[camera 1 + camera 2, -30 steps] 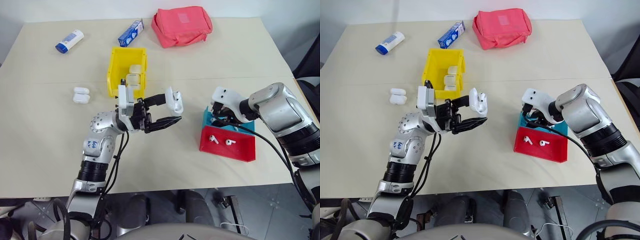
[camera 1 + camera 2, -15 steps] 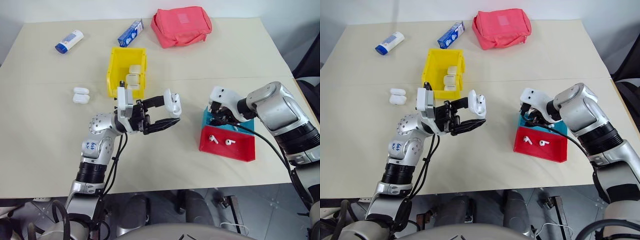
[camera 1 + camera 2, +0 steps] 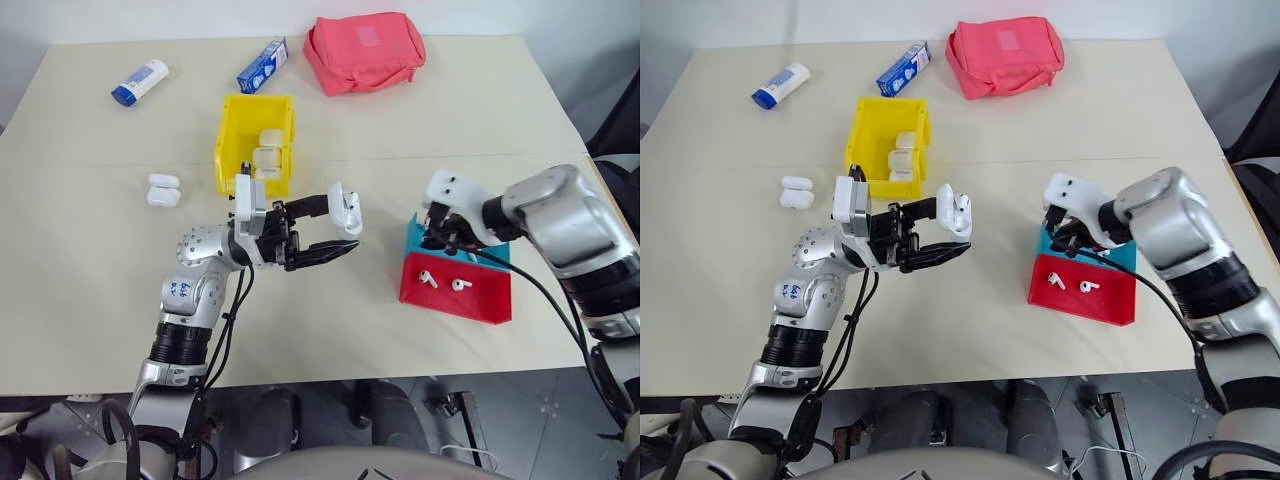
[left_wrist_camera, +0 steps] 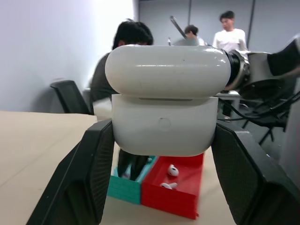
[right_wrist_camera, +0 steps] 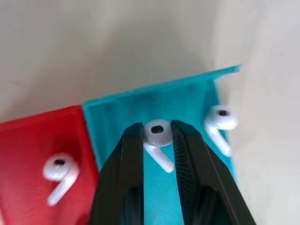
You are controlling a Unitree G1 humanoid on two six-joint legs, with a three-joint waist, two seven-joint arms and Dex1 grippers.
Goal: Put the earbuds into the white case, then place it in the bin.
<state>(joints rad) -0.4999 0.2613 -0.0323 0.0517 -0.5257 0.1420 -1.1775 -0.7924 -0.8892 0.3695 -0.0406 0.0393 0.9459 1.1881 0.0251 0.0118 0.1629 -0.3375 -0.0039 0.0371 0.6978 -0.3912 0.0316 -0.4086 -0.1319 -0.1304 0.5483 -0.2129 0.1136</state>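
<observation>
- The right gripper (image 5: 157, 140) is clamped on one tiny glossy white stemmed earbud (image 5: 157, 133) over the teal half of the shallow red-and-teal plastic tray (image 3: 470, 300) on the right of the table. It should lift straight up, pinch unchanged, so the stem clears the tray wall.
- The left gripper (image 4: 159, 154) is clamped on the small glossy white pebble-shaped case (image 4: 165, 105), lid hinged open, held left of the tray — best kept steady, mouth toward the incoming bud.
- Earbuds counted: five — one gripped, two beside it in teal, two in red.
- Cases: one held, one open on the table far left, about three in the bright yellow rectangular plastic bin (image 3: 232, 130) beyond.
</observation>
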